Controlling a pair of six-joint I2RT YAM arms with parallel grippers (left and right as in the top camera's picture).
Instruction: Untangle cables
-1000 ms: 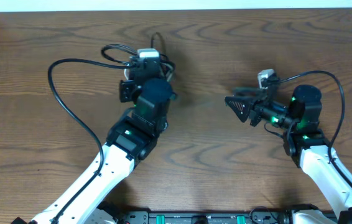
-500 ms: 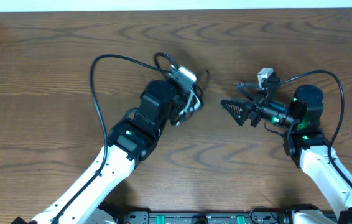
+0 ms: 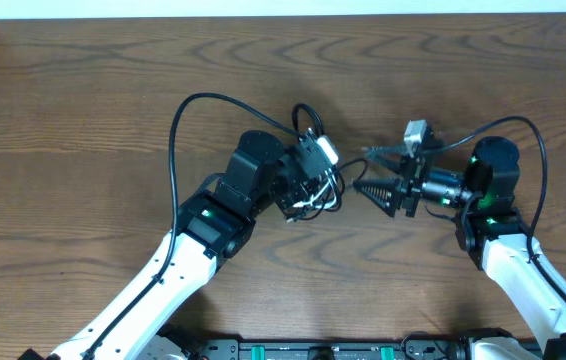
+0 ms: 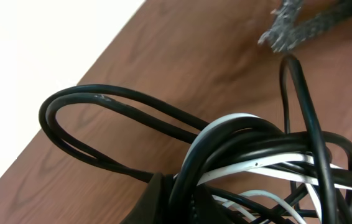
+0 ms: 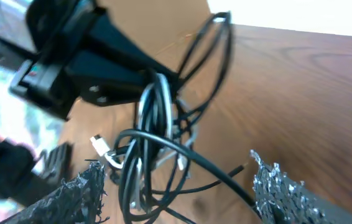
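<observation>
The left gripper [image 3: 301, 186], clamped on the tangled thin black-and-white cables [image 3: 315, 198], has brought them to the wide-open right gripper [image 3: 361, 187] for separating.

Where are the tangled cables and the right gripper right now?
cables [image 4: 269, 146], left wrist view, on the black strands mid-tangle.
right gripper [image 5: 175, 160], right wrist view, midway between the tips of its fingers.

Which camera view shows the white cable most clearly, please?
The left wrist view: the white cable runs close and sharp between the black cables. The right wrist view shows only blurred pale strands in the tangle; overhead, only small pale bits.
</observation>
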